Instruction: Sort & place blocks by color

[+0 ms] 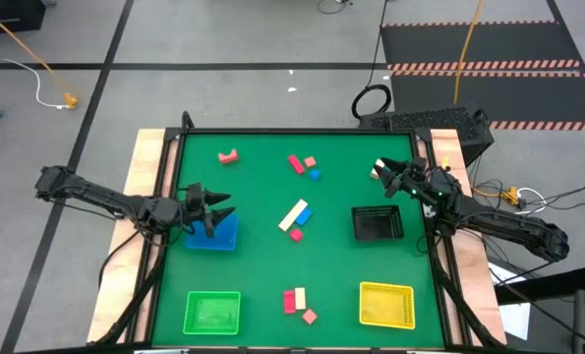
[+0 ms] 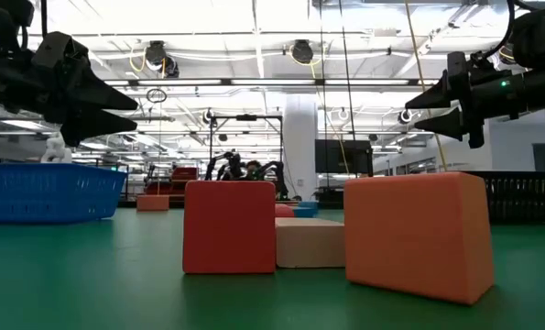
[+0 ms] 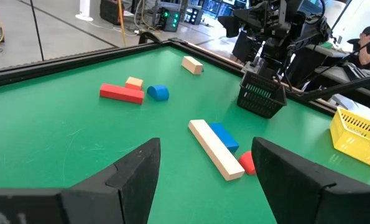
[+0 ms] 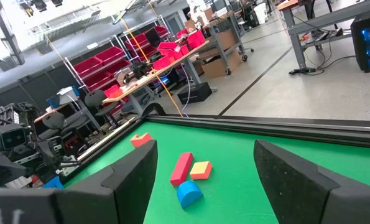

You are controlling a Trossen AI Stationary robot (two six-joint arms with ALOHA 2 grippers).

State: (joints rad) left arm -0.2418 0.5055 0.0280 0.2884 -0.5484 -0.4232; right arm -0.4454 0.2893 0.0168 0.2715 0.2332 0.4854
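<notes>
**Blocks mostly unsorted, both tools empty**

You have blocks scattered across the green desk [image 1: 263, 197]: a salmon arch [image 1: 229, 156] at the far left, a red bar [image 1: 296, 163] with a salmon cube [image 1: 311, 161] and a blue piece [image 1: 315, 174] beside it, a cream bar [image 1: 293, 215] touching a blue block [image 1: 304, 214] mid-desk, and a red, cream and salmon cluster [image 1: 296, 303] at the near edge.

Your left tool [image 1: 217, 213] hangs spread and empty over the blue tray [image 1: 213, 239]; your right tool [image 1: 381, 169], also spread, hovers beyond the black tray [image 1: 377, 224]. The green tray [image 1: 212, 312] and yellow tray [image 1: 386, 303] look empty. You cannot see whether the blue tray holds anything under the tool.
</notes>
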